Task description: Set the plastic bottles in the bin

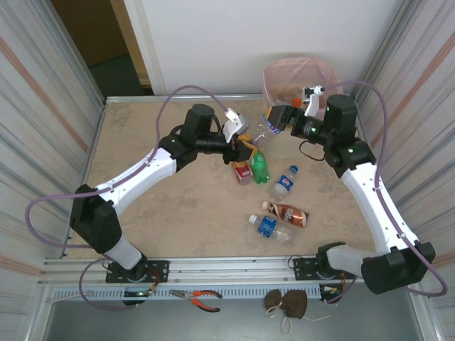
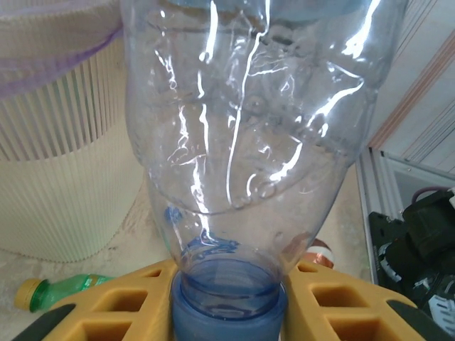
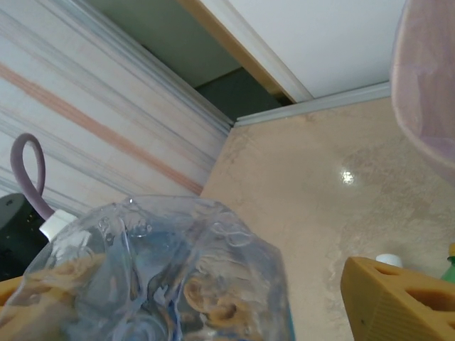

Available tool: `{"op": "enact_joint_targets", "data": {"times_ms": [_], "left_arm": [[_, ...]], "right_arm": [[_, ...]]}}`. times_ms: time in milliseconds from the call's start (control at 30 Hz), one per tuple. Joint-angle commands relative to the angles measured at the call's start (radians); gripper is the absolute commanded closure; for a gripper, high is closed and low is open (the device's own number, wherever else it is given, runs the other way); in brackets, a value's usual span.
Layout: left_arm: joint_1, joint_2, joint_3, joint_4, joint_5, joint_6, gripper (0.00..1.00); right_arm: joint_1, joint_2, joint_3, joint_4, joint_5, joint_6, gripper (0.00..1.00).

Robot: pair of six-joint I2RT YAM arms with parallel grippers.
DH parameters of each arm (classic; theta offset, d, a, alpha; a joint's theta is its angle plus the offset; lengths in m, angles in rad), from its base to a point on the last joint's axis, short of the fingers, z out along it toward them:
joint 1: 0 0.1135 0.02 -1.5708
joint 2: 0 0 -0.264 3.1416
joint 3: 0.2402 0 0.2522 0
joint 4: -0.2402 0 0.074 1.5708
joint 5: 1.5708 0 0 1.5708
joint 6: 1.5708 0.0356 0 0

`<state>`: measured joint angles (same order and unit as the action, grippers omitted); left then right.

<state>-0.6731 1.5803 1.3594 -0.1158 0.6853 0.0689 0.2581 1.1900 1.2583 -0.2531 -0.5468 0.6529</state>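
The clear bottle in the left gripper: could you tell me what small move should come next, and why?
Probably hold it steady while the right gripper closes on its far end. The left gripper is shut on the blue-capped neck of the clear bottle, and the ribbed wall of the bin stands beside it with the rim above, so it likely cannot drop in yet.

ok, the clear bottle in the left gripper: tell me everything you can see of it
The clear bottle is thin see-through plastic, creased and dented. It looks empty, with a blue cap and a bluish band at its far end. The left gripper is shut on its neck and cap, with yellow fingers on either side. It is held aloft, cap toward the wrist, body pointing away, close beside the ribbed wall of the bin.
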Motion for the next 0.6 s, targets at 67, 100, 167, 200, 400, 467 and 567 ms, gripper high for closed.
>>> {"op": "enact_joint_targets", "data": {"times_ms": [67,100,167,200,400,467,567], "left_arm": [[0.007,0.014,0.041,0.061,0.040,-0.058,0.64],[0.010,0.017,0.042,0.063,0.042,-0.066,0.64],[0.012,0.020,0.043,0.070,0.042,-0.073,0.64],[0.012,0.019,0.043,0.074,0.041,-0.080,0.63],[0.023,-0.004,0.023,0.118,0.046,-0.119,0.50],[0.034,-0.021,0.002,0.149,0.049,-0.141,0.45],[0.051,-0.054,-0.028,0.177,0.048,-0.159,0.40]], "right_arm": [[0.024,0.019,0.021,0.022,0.044,0.011,0.31],[0.027,0.021,0.022,0.021,0.046,0.010,0.33],[0.028,0.026,0.028,0.014,0.051,0.012,0.38],[0.029,0.028,0.032,0.010,0.054,0.012,0.40],[0.026,0.028,0.058,-0.005,0.083,0.008,0.47],[0.019,0.034,0.074,-0.008,0.087,0.010,0.49],[-0.005,0.045,0.104,-0.012,0.089,0.010,0.51]]}}
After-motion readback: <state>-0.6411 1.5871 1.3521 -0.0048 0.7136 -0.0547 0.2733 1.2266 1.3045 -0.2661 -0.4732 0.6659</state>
